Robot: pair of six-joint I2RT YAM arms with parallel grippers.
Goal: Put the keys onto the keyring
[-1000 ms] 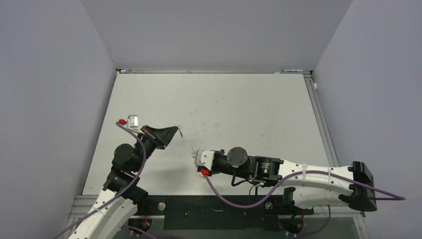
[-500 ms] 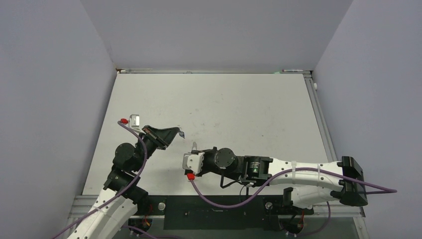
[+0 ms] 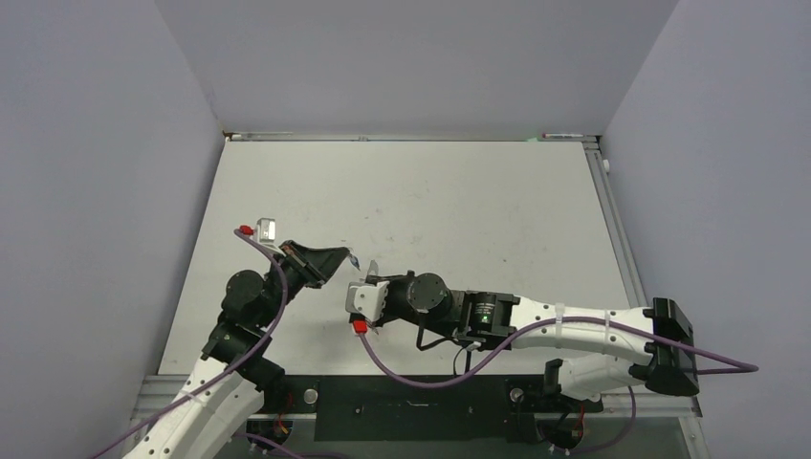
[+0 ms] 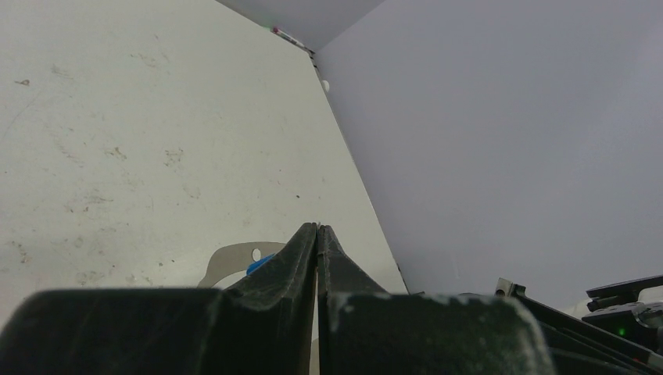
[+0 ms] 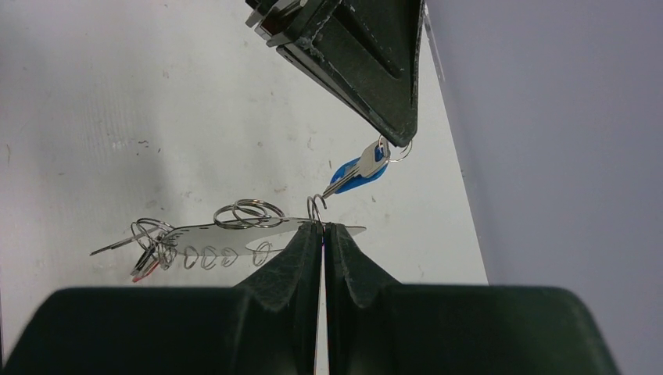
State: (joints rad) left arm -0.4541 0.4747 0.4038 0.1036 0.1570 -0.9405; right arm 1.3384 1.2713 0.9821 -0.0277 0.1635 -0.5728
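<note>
Nearest, we see our right hand (image 5: 320,231) clamped on the edge of the flat grey metal keyring plate (image 5: 227,238), over the white surface (image 5: 94,101). Just beyond, the blue-tagged silver key (image 5: 353,173) dangles from our left hand (image 5: 400,139), pinched tight on its small loop, tip close to a wire split ring (image 5: 315,206) on the plate.

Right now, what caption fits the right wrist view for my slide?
Right gripper clamps the keyring edge-on while left gripper dangles the blue-tagged key near a split ring.
</note>
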